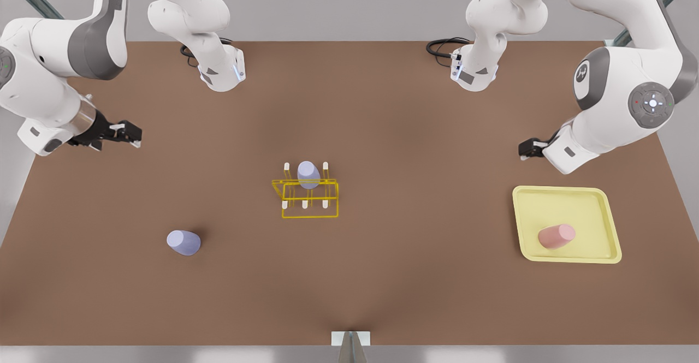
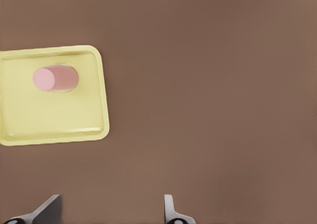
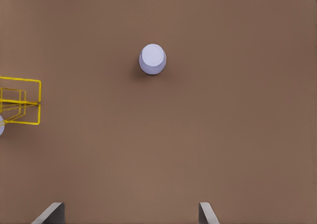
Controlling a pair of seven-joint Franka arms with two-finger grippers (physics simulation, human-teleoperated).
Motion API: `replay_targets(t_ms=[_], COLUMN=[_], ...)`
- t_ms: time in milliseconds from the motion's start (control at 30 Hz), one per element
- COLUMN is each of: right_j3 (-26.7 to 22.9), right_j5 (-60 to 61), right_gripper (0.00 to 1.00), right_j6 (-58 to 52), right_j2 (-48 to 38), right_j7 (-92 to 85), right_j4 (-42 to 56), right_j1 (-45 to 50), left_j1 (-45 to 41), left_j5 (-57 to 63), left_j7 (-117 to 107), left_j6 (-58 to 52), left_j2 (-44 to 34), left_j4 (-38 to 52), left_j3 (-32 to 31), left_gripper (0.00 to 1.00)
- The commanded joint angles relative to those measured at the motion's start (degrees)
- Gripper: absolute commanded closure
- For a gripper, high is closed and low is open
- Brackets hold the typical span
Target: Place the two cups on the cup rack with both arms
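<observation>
- Cups: pink cup smooth, tapered, no handle, on the pale-yellow tray at the front view's right; in the left wrist view the pink cup sits toward one end of the tray.
- Lavender cup on the bare brown table, front view's left; same cup in the right wrist view.
- Third lavender cup sits on the cup rack, a thin bright-yellow wire frame with white-tipped pegs at table centre; peg under it hidden.
- Rack cut off at the right wrist view's edge.
- Left gripper near the tray, partly hidden behind its arm; fingers spread apart, holding nothing.
- Right gripper well apart from the lavender cup; fingers spread apart, holding nothing.
</observation>
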Motion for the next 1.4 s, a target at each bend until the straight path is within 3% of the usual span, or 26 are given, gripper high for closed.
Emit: replay_targets(t_ms=[0, 67, 133, 167, 200, 267, 367, 433, 533, 867, 1300, 1367], right_j3=[-0.17, -0.17, -0.17, -0.17, -0.17, -0.26, -0.08, 0.09, 0.18, 0.18, 0.01, 0.10], right_j5=[0.05, -0.65, -0.65, -0.74, -0.56, -0.39, 1.02, 5.15, 7.44, 8.75, 8.05, 8.05], right_gripper=[0.00, 0.00, 0.00, 0.00, 0.00, 0.00, 0.00, 0.00, 0.00, 0.00, 0.00, 0.00], right_j6=[2.04, 3.01, 5.73, 8.01, 10.65, 15.66, 20.06, 27.79, 36.85, 36.85, 39.92, 40.98], right_j2=[-0.05, 1.44, 10.12, 18.20, 23.41, 27.89, 32.55, 33.35, 33.35, 39.50, 41.17, 41.43], right_j7=[-2.61, -2.96, -3.75, -3.67, -3.67, -3.67, -4.02, -3.93, -3.93, -3.93, -4.90, -4.81], right_j4=[0.03, 0.03, 3.00, 7.66, 10.66, 11.36, 12.68, 10.31, 5.12, 5.65, 1.43, 1.43], right_j1=[1.23, 1.14, 1.22, 1.05, 0.87, -0.18, -1.76, -1.76, -1.50, -2.38, -1.94, -1.94], left_j1=[-0.01, 0.25, 6.82, 11.14, 16.42, 21.08, 22.05, 21.52, 20.55, 19.32, 19.68, 19.68], left_j5=[0.07, -0.02, -2.39, -2.83, -3.80, -6.17, -6.17, -5.47, -1.69, -2.22, -2.31, -2.22], left_j7=[1.17, 0.56, 1.96, 11.33, 18.13, 26.31, 29.99, 38.17, 38.00, 37.65, 37.56, 37.65], left_j6=[1.39, 1.74, 10.67, 17.27, 20.72, 26.69, 32.06, 39.00, 39.53, 44.36, 46.74, 46.74], left_j2=[0.04, 1.97, 8.81, 14.78, 23.14, 29.57, 31.77, 28.43, 28.34, 30.62, 35.28, 35.19], left_j4=[0.03, -0.15, -0.06, 0.64, 6.96, 10.57, 10.13, 1.35, -0.23, -2.87, -2.87, -2.87], left_j3=[0.01, 0.44, 1.76, 1.68, 1.59, 1.24, 1.32, 1.24, 0.45, 0.01, 0.18, 0.27], left_gripper=[0.00, 0.00, 0.00, 0.00, 0.00, 0.00, 0.00, 0.00, 0.00, 0.00, 0.00, 0.06])
